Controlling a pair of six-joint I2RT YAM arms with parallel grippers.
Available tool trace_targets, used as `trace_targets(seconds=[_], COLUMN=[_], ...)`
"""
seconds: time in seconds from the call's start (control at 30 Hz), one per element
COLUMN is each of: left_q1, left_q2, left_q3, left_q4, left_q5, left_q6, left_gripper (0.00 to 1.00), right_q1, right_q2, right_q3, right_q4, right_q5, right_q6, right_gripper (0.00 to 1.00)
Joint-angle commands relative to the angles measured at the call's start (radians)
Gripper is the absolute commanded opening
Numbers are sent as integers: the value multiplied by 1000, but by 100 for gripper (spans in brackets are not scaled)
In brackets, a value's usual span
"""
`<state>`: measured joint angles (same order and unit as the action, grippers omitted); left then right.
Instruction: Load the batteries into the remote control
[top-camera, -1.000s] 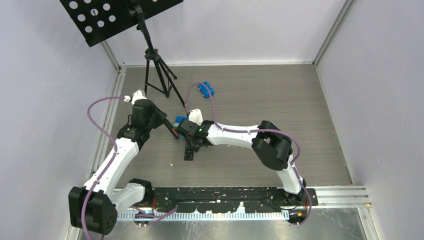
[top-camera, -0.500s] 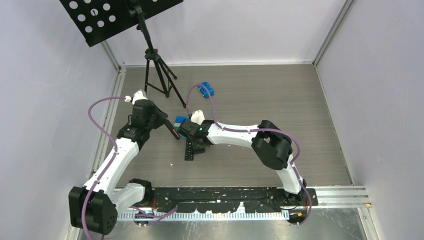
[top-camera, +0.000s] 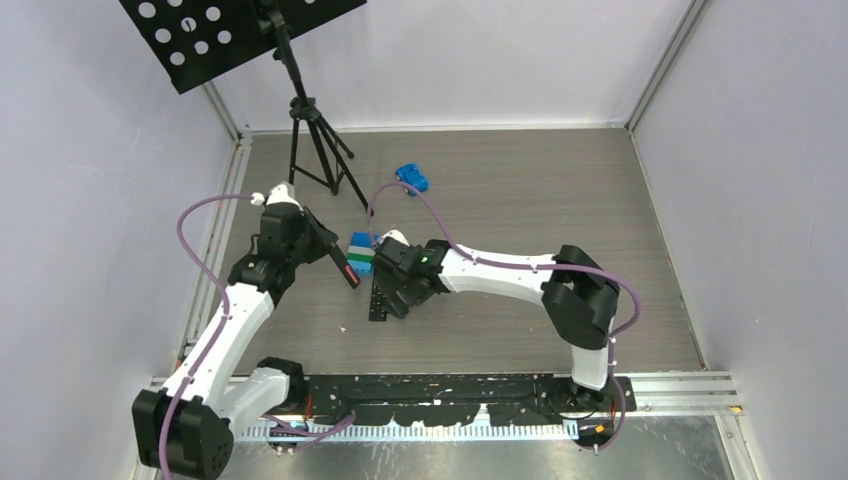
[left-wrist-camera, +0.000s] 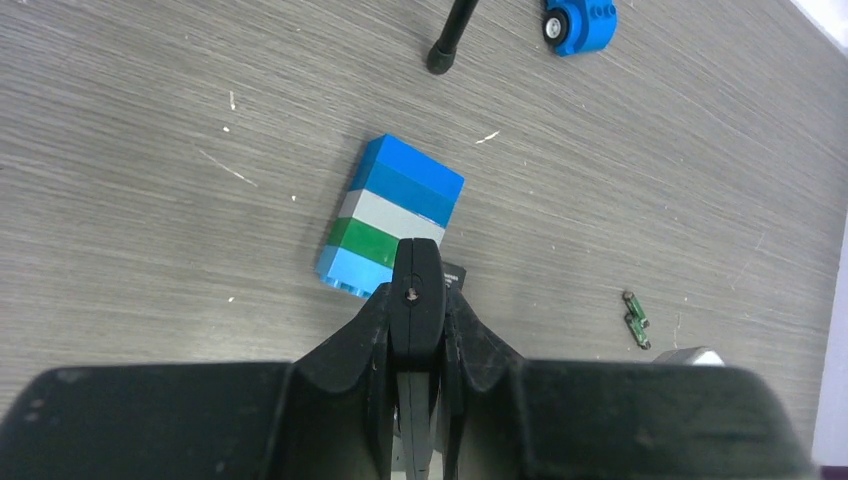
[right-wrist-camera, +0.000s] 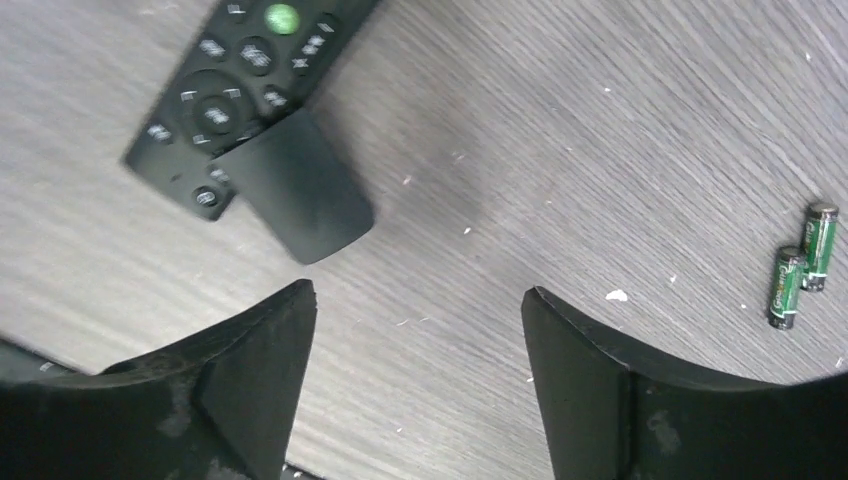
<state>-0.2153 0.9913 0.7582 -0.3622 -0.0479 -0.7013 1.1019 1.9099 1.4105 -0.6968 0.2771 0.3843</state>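
The remote (right-wrist-camera: 250, 60) was seen buttons-up, ahead and left of the widely spread jaws of the right gripper (right-wrist-camera: 415, 295), with a black cover (right-wrist-camera: 300, 190) touching its nearer end. Two green batteries (right-wrist-camera: 786, 288) lay side by side far to their right. The jaws of the left gripper (left-wrist-camera: 417, 270) were closed on a narrow black object, a striped block stack (left-wrist-camera: 395, 210) just beyond them.

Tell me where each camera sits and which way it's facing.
Top external: above and behind the arm bases, looking down at the table; both arms, left gripper and right gripper show.
Left wrist: on the left arm, facing down at the block stack; its closed fingers show.
Right wrist: on the right arm, facing down at the remote control and two green batteries; its open fingers show.
Shared: top external and left wrist both see the block stack.
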Motion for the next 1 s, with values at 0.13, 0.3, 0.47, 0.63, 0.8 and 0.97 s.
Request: trace_targets(seconds=[0.13,0.3,0.47,0.63,0.8,0.97], left_q1=[5,5,5,5,4,5], left_q2=[-143,-202,-194,-183,-200,-215], left_q3=[93,96,98,87,88,94], left_q4=[-168,-205,-221,-207,-208,-238], left_q5=[28,43,115,151,139,103], left_q6=[64,71,67,33,24,43], left_gripper=[0,0,0,0,0,0], right_q1=[-4,-4,-4,-4,-4,-4], right_q2=[-112,-72,9,-13,23,45], right_q3=[-34,-42,7,-67,-59,-75], right_q4=[133,178,100,207,217,258], right_q5=[-199,-206,-165,-212,-263,-334], right_q6=[-213,-276,-327,-368,-420,-449], right_gripper=[87,81,65,72,75,74])
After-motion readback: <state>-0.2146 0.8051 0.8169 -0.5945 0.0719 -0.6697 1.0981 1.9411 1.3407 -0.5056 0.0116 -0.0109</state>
